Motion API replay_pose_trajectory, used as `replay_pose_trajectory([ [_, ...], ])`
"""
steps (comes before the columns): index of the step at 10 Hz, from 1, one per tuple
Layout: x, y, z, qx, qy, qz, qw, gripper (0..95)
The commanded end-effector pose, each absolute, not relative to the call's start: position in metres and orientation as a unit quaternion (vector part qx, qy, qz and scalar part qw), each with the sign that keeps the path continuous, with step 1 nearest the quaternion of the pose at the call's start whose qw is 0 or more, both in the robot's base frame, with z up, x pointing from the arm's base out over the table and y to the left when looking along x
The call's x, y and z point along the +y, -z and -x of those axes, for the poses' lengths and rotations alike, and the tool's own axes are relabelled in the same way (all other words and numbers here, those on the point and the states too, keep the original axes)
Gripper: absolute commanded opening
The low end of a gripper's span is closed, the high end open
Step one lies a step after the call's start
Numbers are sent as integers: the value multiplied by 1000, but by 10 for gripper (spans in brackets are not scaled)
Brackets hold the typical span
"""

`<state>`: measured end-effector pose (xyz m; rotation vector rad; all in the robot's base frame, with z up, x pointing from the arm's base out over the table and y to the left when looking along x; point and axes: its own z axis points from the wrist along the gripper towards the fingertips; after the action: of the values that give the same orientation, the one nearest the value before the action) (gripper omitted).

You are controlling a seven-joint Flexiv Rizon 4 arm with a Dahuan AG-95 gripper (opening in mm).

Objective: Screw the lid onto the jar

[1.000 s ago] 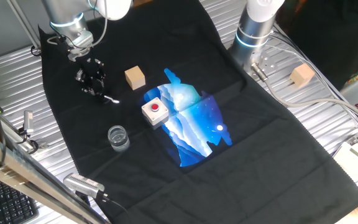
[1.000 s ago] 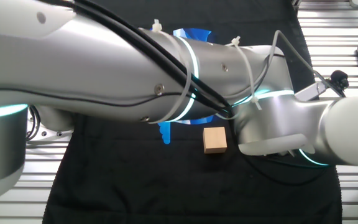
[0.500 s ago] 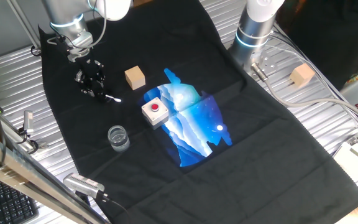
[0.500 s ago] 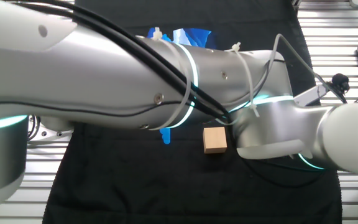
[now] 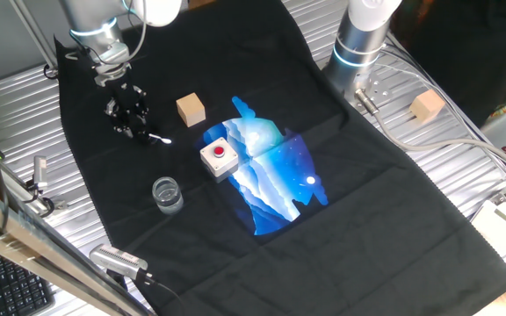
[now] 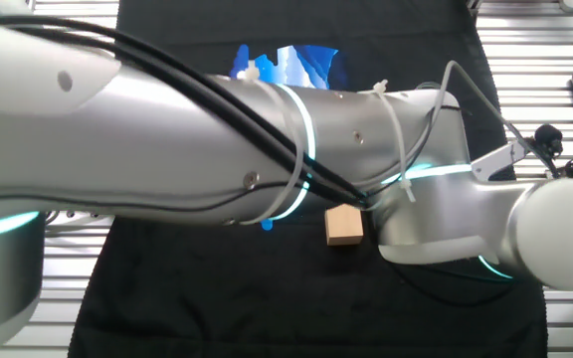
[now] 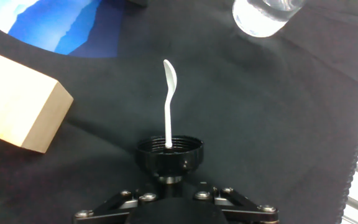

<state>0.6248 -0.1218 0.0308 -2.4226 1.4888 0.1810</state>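
hand view: jar (image 7: pixel 267 15) half cropped

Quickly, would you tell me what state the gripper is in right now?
Gripper: shut on the lid, which has a small white spoon attached.

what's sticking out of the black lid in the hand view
A small white plastic spoon sticks out of the black screw lid, its handle end set into the lid; what is beneath the lid is hidden.

jar (image 7: pixel 267 15) cut by top edge, tool (image 7: pixel 169 169) fingertips hidden behind lid (image 7: pixel 169 152)
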Motion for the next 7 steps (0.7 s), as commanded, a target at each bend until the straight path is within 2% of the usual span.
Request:
replay_pose_trajectory([
  [1,-122,-31,-624,516,-63,842,145,380],
  [7,-122,-30,-623,525,-70,834,157,380],
])
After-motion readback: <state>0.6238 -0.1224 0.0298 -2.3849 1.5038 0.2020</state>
